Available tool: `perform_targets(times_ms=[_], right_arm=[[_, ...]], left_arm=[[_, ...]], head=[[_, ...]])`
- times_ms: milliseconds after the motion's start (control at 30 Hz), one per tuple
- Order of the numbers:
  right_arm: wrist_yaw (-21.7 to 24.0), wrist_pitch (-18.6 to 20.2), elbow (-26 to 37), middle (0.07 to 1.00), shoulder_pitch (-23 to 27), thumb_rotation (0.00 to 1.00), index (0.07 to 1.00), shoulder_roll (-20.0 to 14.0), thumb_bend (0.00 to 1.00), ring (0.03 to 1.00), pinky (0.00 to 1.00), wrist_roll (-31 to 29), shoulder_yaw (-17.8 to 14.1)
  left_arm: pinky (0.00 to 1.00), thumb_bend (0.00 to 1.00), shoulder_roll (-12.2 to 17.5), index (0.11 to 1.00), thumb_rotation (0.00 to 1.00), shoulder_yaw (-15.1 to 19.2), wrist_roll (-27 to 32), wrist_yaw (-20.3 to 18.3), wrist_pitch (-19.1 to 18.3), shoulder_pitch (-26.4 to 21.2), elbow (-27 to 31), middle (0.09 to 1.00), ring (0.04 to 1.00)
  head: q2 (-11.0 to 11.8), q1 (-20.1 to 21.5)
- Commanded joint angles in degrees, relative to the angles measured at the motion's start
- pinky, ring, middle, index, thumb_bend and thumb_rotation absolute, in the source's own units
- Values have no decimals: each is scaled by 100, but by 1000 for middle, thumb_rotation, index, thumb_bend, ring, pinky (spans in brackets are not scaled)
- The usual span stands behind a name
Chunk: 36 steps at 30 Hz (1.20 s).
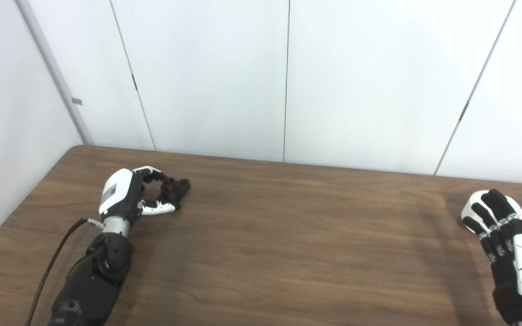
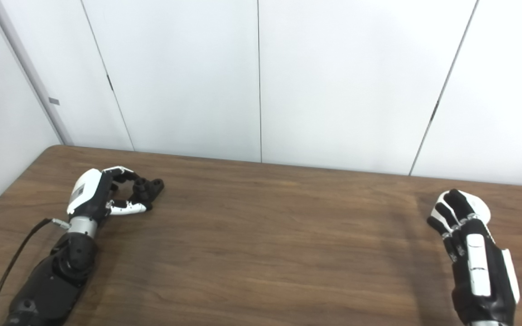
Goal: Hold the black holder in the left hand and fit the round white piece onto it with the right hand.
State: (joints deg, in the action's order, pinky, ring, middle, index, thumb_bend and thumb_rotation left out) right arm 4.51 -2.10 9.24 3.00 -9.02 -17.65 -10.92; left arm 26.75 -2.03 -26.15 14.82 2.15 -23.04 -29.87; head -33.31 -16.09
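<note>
Black holder [image 1: 176, 189] lies on the wooden table [image 1: 288, 244] at about 9 o'clock from the table's middle, well toward the left edge. We see the left hand [image 1: 127, 197] lying on the table beside it, curled around it: the upper fingers [image 1: 150, 172] arch over the holder's near end and the thumb [image 1: 161, 208] runs along its lower side, touching it. We read this as the hand closing on the holder; the holder itself sits on the tabletop.

Round white piece [image 1: 469, 209] is at about 3 o'clock, near the right edge of the table, well apart from the holder. Our right hand [image 1: 503, 235] is over it, palm down, the black fingers draped over the piece and reaching toward 11 o'clock. The piece shows past the fingers on the left and at the top right. We cannot tell whether the fingers grip the piece or merely lie on it.

White wall panels [image 1: 206, 77] stand behind the table at 12 o'clock.
</note>
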Motion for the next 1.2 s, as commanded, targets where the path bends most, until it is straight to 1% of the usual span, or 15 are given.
perform_targets(times_ms=[0, 100, 133, 167, 200, 233, 300, 333, 367, 467, 567, 700, 833, 1067, 1167], right_arm=[[-13, -44, 213, 895, 126, 790, 853, -20, 333, 880, 817, -41, -39], [-37, 5, 262, 891, 144, 786, 849, -12, 338, 877, 814, -20, -34], [-41, 10, 271, 890, 147, 787, 848, -9, 342, 878, 814, -11, -32], [-51, 17, 282, 890, 152, 788, 848, -3, 344, 878, 815, -1, -35], [-58, 22, 289, 887, 156, 788, 845, 1, 343, 876, 813, 0, -40], [-64, 36, 304, 886, 158, 788, 843, 4, 339, 875, 810, -2, -43], [-82, 113, 393, 889, 156, 791, 845, -6, 339, 876, 811, 12, -37], [-94, 151, 430, 888, 155, 793, 845, -8, 339, 875, 808, 16, -37], [-126, 198, 488, 888, 152, 793, 844, -9, 340, 875, 807, 53, -35], [-177, 263, 599, 884, 136, 799, 842, -20, 358, 876, 814, 130, -26], [-186, 268, 652, 883, 135, 806, 838, -33, 365, 875, 819, 175, -20], [-218, 311, 716, 885, 145, 803, 838, -30, 377, 878, 825, 235, -17], [-224, 326, 717, 881, 166, 792, 836, -31, 389, 871, 825, 227, -27], [-217, 350, 714, 890, 188, 799, 845, -34, 379, 882, 854, 162, -49], [-233, 350, 707, 886, 198, 796, 844, -31, 385, 875, 834, 177, -57]], left_arm=[[667, 869, 96, 596, 106, 22, 5, -50, -39, -46, 142, 710, 745], [663, 857, 94, 564, 100, 14, -3, -31, -7, -38, 150, 705, 749], [666, 695, 87, 527, 82, 17, 4, -24, 1, -39, 143, 704, 754], [668, 612, 80, 508, 73, 12, -5, -23, -20, -41, 158, 704, 756], [672, 560, 78, 496, 66, -3, -32, -17, -35, -45, 165, 702, 761], [670, 543, 81, 491, 64, -14, -50, -17, -48, -46, 179, 701, 761], [664, 528, 82, 486, 60, -26, -64, -29, -72, -59, 193, 699, 760], [664, 526, 80, 485, 59, -26, -64, -38, -92, -62, 204, 698, 758], [664, 525, 89, 484, 58, -42, -85, -50, -109, -62, 220, 698, 757], [657, 524, 121, 482, 55, -73, -100, -57, -21, -51, 208, 690, 751], [660, 524, 145, 482, 52, -117, -132, -51, 53, -28, 183, 681, 746], [682, 524, 110, 481, 53, -107, -87, -72, 36, -6, 198, 679, 753], [665, 524, 101, 481, 54, -170, -176, 17, 103, -31, 109, 669, 736], [673, 524, 85, 481, 54, -134, -105, -38, 1, -55, 149, 679, 744], [681, 524, 83, 481, 54, -118, -86, -51, -20, -35, 197, 678, 749]], head=[[-7, -2], [-7, -2], [-7, -2], [-63, 5], [-63, 5], [-106, 9], [-218, -2], [-218, -2], [-272, -5], [-312, 18], [-337, 15], [-351, 9], [-349, 9], [-359, -12], [-387, -23]])
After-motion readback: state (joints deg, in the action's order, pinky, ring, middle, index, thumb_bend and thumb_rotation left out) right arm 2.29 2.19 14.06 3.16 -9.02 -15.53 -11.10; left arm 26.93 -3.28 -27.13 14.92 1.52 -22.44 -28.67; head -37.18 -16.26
